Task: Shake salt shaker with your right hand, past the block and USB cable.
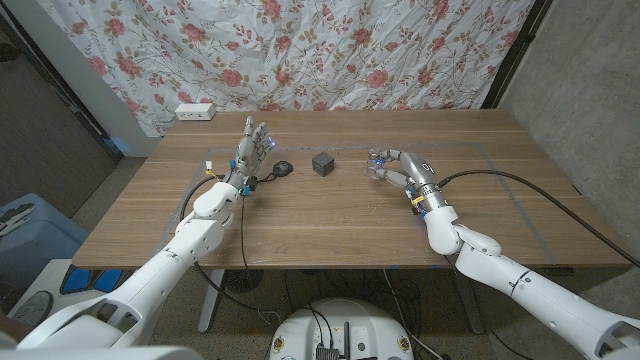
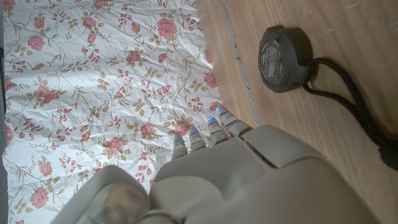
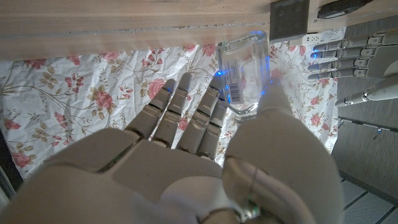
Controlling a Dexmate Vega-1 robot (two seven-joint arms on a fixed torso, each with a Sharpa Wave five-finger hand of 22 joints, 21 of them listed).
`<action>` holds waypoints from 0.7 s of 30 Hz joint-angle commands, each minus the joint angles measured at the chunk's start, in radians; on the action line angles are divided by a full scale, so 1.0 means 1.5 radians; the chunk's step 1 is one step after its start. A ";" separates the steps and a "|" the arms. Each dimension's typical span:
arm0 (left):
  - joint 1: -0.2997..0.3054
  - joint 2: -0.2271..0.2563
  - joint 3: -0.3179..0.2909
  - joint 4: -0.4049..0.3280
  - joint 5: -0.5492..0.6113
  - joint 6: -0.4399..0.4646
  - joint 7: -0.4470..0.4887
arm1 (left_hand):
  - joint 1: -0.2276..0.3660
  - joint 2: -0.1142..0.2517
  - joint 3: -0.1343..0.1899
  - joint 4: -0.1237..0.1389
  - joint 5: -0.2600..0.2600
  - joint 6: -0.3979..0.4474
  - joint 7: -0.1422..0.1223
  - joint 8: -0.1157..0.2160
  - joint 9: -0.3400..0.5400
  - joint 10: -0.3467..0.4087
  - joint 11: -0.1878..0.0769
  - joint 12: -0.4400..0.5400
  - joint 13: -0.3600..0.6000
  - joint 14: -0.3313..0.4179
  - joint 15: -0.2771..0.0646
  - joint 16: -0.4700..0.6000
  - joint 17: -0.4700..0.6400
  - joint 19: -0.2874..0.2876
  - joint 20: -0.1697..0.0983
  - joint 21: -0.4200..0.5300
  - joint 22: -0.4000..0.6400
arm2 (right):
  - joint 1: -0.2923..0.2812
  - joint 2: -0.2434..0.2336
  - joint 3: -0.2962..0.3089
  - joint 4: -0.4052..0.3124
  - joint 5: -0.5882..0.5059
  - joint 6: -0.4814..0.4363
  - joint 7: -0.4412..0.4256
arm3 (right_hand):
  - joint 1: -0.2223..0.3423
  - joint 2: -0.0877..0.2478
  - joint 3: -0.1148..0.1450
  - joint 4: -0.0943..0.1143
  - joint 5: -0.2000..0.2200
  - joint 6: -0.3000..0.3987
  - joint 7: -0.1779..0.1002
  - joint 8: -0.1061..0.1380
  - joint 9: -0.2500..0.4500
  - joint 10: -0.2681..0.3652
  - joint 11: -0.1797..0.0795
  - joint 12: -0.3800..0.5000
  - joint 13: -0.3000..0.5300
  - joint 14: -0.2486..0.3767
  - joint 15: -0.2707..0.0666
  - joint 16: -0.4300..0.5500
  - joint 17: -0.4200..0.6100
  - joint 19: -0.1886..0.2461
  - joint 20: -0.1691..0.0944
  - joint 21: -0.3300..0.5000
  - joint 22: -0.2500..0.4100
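Note:
A clear glass salt shaker (image 1: 377,166) (image 3: 242,73) is held above the wooden table (image 1: 330,225), right of centre. My right hand (image 1: 397,166) (image 3: 205,155) wraps it, thumb on one side and fingers (image 3: 212,106) on the other. A dark block (image 1: 322,163) (image 3: 289,11) sits left of the shaker. Further left lies a coiled black USB cable (image 1: 283,168) (image 2: 285,50). My left hand (image 1: 251,150) (image 2: 249,174) (image 3: 348,53) stands upright beside the cable, fingers apart and holding nothing.
A white power strip (image 1: 195,112) lies at the back left edge. A floral curtain (image 1: 300,50) hangs behind the table. A blue bin (image 1: 30,228) stands on the floor at the left. Black cables trail from both wrists.

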 commanded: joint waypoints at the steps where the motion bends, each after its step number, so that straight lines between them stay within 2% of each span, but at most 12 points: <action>1: 0.000 0.000 0.000 0.000 0.000 0.000 0.000 | 0.000 0.067 -0.001 0.004 0.003 0.003 -0.005 0.003 0.004 0.000 -0.006 0.003 0.003 0.001 -0.071 0.003 0.004 0.003 -0.016 0.003 0.003 | 0.006 0.021 -0.019 0.032 -0.002 0.009 -0.020 | 0.000 0.032 0.001 -0.002 0.000 0.047 -0.040 -0.001 0.001 0.005 -0.001 -0.001 0.000 0.004 -0.096 0.003 0.002 0.004 -0.002 0.003 0.003; 21: 0.000 0.000 0.000 0.000 0.000 0.000 0.000 | 0.000 0.067 -0.001 0.004 0.003 0.002 -0.005 0.003 0.004 0.000 -0.006 0.003 0.003 0.001 -0.070 0.003 0.004 0.003 -0.016 0.003 0.003 | 0.021 0.040 -0.048 0.074 -0.005 0.014 -0.034 | -0.006 0.025 -0.002 -0.004 -0.001 0.040 -0.041 -0.009 0.006 -0.005 -0.001 -0.007 -0.003 0.000 -0.091 0.002 0.004 0.002 0.000 0.002 0.003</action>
